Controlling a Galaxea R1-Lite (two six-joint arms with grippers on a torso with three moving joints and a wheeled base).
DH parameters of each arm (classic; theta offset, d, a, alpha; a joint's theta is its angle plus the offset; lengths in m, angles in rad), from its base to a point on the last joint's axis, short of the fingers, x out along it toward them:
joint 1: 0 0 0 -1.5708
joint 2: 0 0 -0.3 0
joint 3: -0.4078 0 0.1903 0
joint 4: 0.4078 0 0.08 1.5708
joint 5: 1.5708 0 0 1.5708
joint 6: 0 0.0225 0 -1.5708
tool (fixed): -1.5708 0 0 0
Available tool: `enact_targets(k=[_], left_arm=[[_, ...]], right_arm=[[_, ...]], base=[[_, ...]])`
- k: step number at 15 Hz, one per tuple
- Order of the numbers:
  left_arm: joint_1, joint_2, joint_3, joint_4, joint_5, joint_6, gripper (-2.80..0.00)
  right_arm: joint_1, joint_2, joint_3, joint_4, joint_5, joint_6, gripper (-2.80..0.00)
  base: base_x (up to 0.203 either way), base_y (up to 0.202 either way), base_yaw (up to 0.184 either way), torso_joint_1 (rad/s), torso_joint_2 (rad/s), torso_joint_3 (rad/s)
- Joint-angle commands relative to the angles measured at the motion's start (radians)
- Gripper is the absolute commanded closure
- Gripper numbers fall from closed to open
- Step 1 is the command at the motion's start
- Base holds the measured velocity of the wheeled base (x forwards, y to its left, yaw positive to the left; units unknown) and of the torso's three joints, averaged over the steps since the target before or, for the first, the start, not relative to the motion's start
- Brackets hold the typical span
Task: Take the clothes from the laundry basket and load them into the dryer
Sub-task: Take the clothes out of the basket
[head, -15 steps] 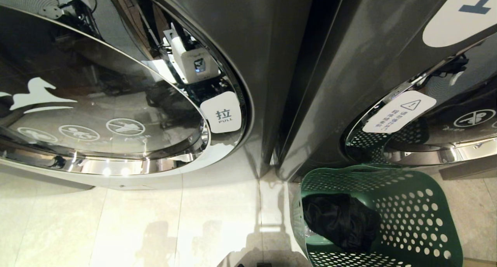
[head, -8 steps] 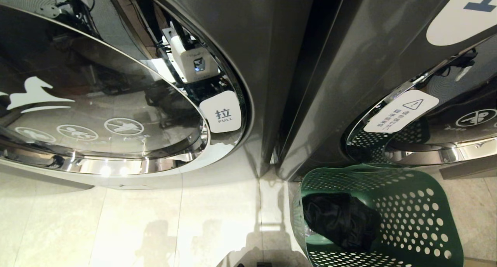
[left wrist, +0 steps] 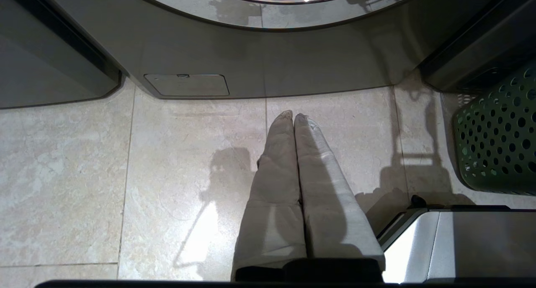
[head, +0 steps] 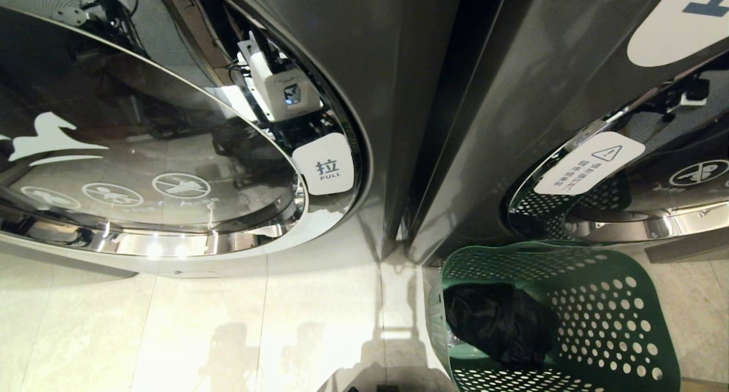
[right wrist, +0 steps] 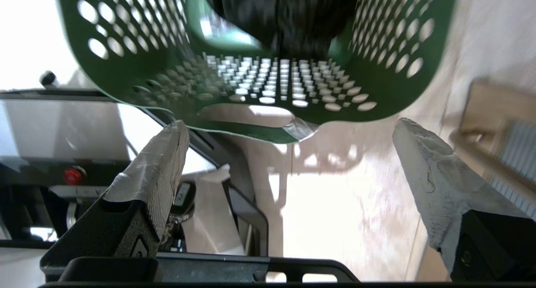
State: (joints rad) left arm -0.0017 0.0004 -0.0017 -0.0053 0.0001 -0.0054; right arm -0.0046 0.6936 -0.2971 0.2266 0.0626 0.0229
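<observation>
A green perforated laundry basket stands on the floor at the lower right, in front of the right-hand machine. Black clothes lie bunched inside it. Two dark front-loading machines stand side by side, and I cannot tell which is the dryer. The left one has a round glass door with a white PULL label. Neither gripper shows in the head view. My right gripper is open wide just short of the basket rim, facing the black clothes. My left gripper is shut and empty over the floor tiles.
The right machine's door carries a white warning label. My own base sits close beside the basket. A wooden-looking object stands past the right fingers. Pale floor tiles stretch before the left machine.
The reflection of arm hardware in the right machine's door has slid a little to the right. Basket, clothes and both doors lie as before.
</observation>
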Motion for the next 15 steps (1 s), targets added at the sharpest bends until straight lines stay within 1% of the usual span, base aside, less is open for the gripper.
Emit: enact_targets(k=[1,4,8,10,12,13,15], left_arm=[[0.0,0.0,0.0,-0.001,0.0,-0.001,0.0],[0.0,0.0,0.0,-0.001,0.0,-0.001,0.0],[0.0,0.0,0.0,-0.001,0.001,-0.001,0.0],[0.0,0.0,0.0,-0.001,0.001,-0.001,0.0],[0.0,0.0,0.0,-0.001,0.0,-0.001,0.0],[0.0,0.0,0.0,0.0,0.001,-0.001,0.0],[0.0,0.0,0.0,0.001,0.0,-0.001,0.0]], right_arm=[[0.002,0.245,0.023,-0.075,0.002,-0.002,-2.8],[0.003,0.53,0.07,-0.298,-0.014,-0.014,-2.8],[0.002,0.882,0.135,-0.702,-0.034,-0.002,-2.8],[0.002,1.034,0.151,-0.881,-0.043,0.028,-2.8],[0.0,1.149,0.188,-1.107,-0.049,0.091,-2.8],[-0.003,1.179,0.226,-1.164,-0.05,0.111,-2.8],[-0.006,1.245,0.264,-1.235,-0.048,0.148,-2.8]], base=[[0.0,0.0,0.0,0.0,0.0,0.0],[0.0,0.0,0.0,0.0,0.0,0.0],[0.0,0.0,0.0,0.0,0.0,0.0],[0.0,0.0,0.0,0.0,0.0,0.0],[0.0,0.0,0.0,0.0,0.0,0.0],[0.0,0.0,0.0,0.0,0.0,0.0],[0.0,0.0,0.0,0.0,0.0,0.0]])
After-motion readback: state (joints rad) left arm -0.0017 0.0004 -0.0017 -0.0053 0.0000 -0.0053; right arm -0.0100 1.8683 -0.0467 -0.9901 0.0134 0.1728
